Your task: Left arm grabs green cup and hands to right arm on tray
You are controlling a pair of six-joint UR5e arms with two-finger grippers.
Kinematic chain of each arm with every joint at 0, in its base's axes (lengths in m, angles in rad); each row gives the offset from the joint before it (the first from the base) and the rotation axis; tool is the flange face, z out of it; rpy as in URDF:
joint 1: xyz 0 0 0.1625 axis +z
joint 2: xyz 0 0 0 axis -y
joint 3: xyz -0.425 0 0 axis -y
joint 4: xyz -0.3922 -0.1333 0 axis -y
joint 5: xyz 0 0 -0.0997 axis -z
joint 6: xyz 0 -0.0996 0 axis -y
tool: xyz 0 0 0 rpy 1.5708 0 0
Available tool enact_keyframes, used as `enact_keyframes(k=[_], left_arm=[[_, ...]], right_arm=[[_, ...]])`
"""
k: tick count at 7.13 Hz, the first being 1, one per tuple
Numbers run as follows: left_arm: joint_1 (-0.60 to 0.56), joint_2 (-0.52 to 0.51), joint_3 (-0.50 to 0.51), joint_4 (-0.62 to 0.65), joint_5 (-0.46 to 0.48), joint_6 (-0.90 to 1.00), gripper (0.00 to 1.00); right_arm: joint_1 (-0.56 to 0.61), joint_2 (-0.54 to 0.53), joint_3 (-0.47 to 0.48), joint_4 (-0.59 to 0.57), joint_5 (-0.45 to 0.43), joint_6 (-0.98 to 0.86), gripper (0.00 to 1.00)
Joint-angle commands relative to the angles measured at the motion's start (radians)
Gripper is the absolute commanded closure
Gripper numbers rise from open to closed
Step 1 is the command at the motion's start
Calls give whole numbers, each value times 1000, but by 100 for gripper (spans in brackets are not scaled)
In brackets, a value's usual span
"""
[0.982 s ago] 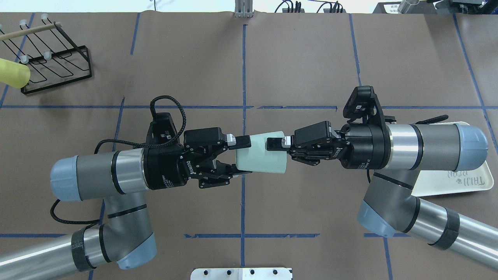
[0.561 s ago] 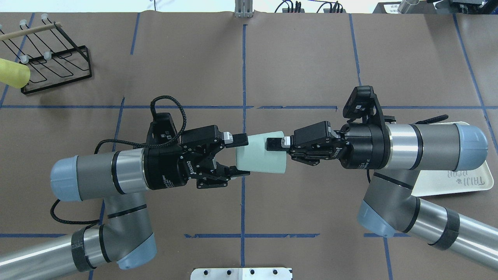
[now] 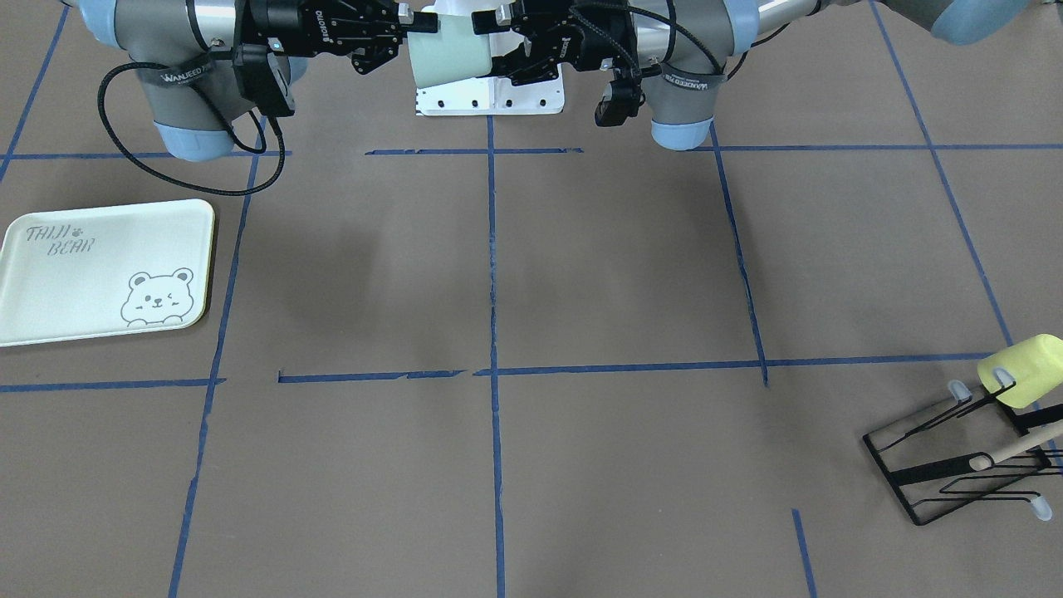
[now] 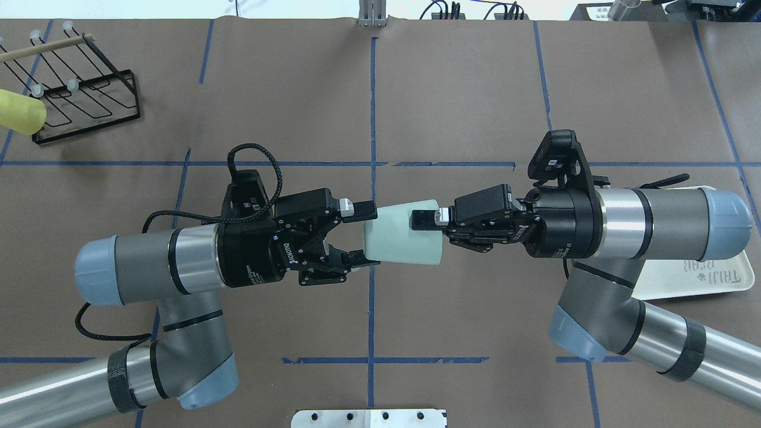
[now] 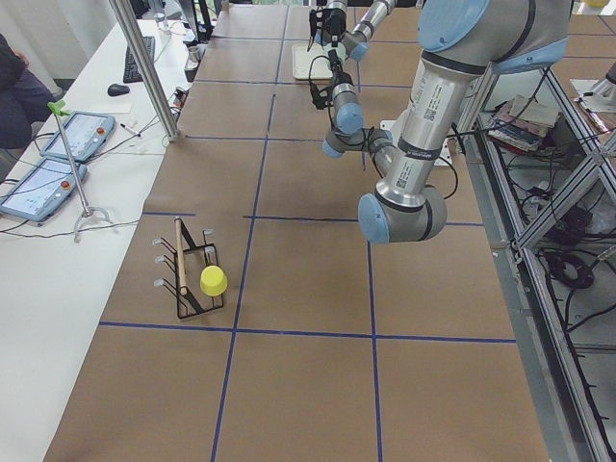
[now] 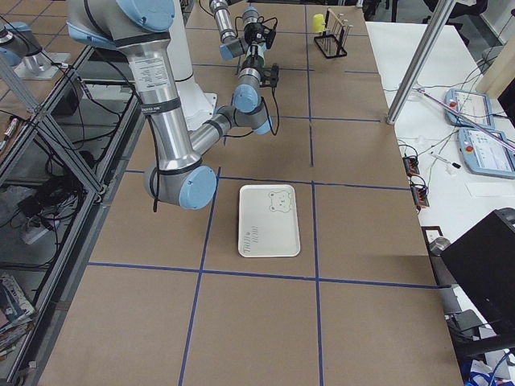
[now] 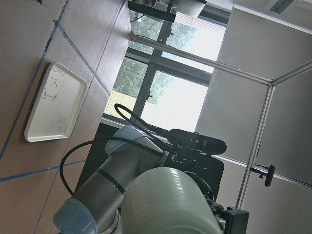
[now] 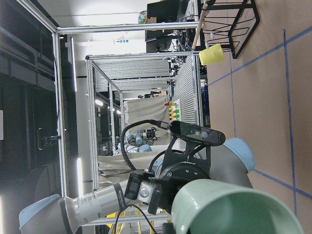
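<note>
The green cup (image 4: 399,235) lies on its side in the air between both grippers, above the table's middle. My right gripper (image 4: 423,223) is shut on its rim end. My left gripper (image 4: 366,233) is open, its fingers spread on either side of the cup's base end, apart from it. In the front-facing view the cup (image 3: 448,56) sits between the right gripper (image 3: 419,26) and the left gripper (image 3: 492,41). The cup fills the bottom of the left wrist view (image 7: 170,200) and the right wrist view (image 8: 234,209). The tray (image 4: 713,279) lies on the table under my right arm, empty (image 3: 50,282).
A black wire rack (image 4: 89,107) with a pale yellow cup (image 4: 21,113) on it stands at the far left corner. A white mounting plate (image 4: 368,418) is at the near edge. Blue tape lines cross the brown table.
My left gripper has opened its fingers off the cup and drawn slightly back. The cup stays with the right gripper, which has shifted a little to the right.
</note>
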Motion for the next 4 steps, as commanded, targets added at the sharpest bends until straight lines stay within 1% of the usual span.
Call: enact_keyframes(k=[1,2,3,4], left_arm=[[-47,1,1,3,0,-1,0],[-80,5,4,4,0,-1,0],[-111,9,12,6,0,5,0],[-155,12,52,9,-3,7,0]], right_arm=[[5,-11,8,5,5,2,100],[8,-46,40,5,9,2,100],[44,-92,62,-1,14,2,100],[111,-97,58,-39,64,2,100]])
